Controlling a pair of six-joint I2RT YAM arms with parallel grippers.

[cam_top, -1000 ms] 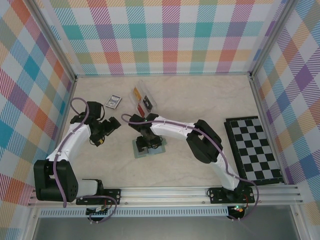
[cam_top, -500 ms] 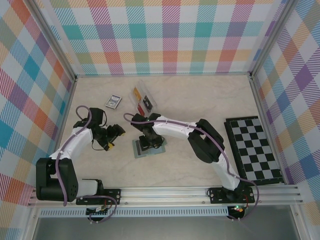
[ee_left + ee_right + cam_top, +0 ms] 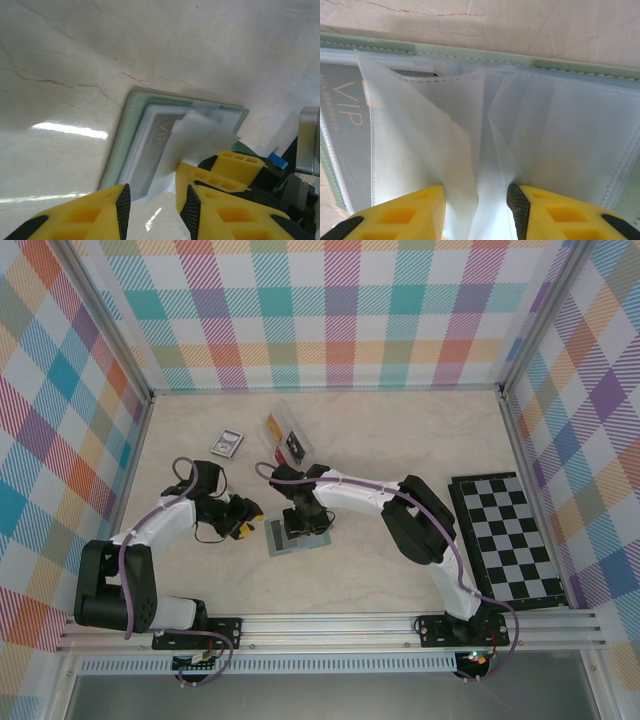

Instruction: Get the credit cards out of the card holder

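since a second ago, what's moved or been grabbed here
The left end effector swung right, up to the open card holder's left edge. The right end effector stayed over the holder, a clear sleeve leaf between its jaws; a grip is unclear. Holder, clear tray, picture card and chessboard kept their places.

Bright even light, white glare streaks on tabletop (image 3: 70, 131)
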